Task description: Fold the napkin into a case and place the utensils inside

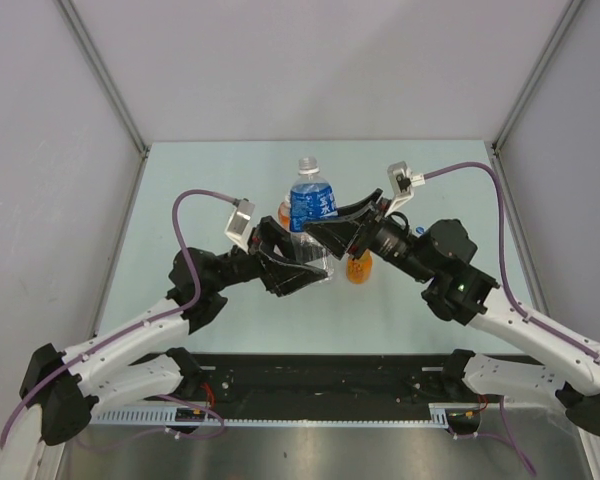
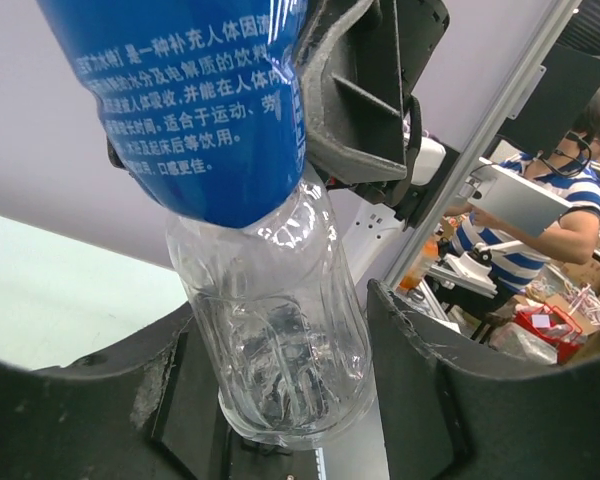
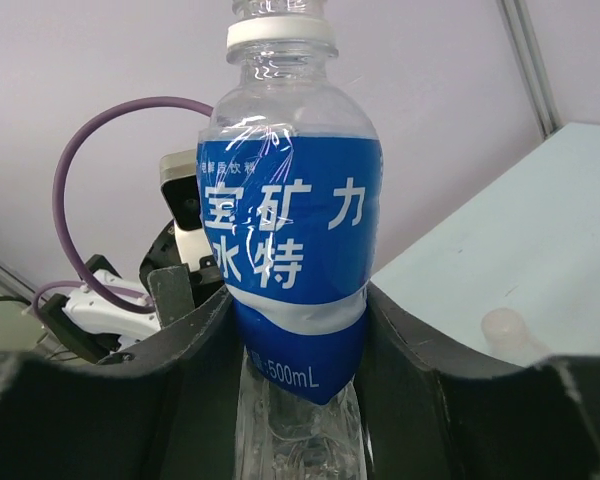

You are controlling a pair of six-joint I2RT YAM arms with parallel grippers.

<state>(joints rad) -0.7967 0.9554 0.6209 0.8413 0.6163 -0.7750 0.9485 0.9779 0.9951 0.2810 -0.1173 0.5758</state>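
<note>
— How many things?
— One water bottle (image 1: 313,200) and two orange bottles (image 1: 358,268) standing on the surface (image 1: 180,200) by the claws.
— Do the views differ?
— Only the left wrist view shows a person (image 2: 540,225).
— And the grip?
— The left claw (image 1: 305,268) clamps the water bottle's clear base, and the right claw (image 1: 335,232) is opening. Where the napkin is, I cannot tell.

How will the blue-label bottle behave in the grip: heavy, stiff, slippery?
The bottle looks empty, so probably light. Its thin clear wall appears dented, so it may buckle under the fingers. The smooth plastic could slip.
</note>
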